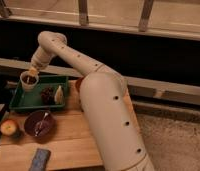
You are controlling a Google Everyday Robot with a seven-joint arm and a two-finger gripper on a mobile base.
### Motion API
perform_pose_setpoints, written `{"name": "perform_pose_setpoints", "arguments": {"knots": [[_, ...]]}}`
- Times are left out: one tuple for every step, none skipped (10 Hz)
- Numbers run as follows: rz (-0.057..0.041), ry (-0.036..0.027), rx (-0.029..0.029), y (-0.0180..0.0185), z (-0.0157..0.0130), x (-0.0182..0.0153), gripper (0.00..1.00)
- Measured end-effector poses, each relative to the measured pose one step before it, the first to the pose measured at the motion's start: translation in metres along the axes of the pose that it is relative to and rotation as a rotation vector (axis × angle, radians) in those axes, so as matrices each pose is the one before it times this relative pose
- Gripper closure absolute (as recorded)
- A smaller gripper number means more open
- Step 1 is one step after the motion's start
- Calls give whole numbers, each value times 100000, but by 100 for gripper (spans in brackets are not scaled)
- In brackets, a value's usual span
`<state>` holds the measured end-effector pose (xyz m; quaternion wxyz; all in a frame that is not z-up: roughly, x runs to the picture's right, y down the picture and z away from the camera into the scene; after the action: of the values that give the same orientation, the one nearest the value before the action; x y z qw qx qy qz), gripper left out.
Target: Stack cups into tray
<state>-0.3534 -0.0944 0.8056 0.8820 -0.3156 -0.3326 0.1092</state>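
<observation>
One paper cup (29, 81) sits upper left of frame over the green tray's (23, 104) left end; gripper (32, 72) at its rim, grip state can't tell. Step: placing cup in tray; next needs lowering & release
</observation>
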Motion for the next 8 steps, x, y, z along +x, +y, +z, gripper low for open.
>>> {"name": "perform_pose_setpoints", "arguments": {"knots": [[316,1820,-1904,125,762,283,100],[195,2871,-2213,80,987,379,100],[163,2820,-1901,-35,589,220,100],[-205,5211,-2877,-81,836,23,100],[-542,2519,-1464,59,438,-215,100],[-996,2727,-1540,126,496,-289,100],[-261,1278,-357,-46,53,46,100],[46,68,50,-41,-75,80,100]]}}
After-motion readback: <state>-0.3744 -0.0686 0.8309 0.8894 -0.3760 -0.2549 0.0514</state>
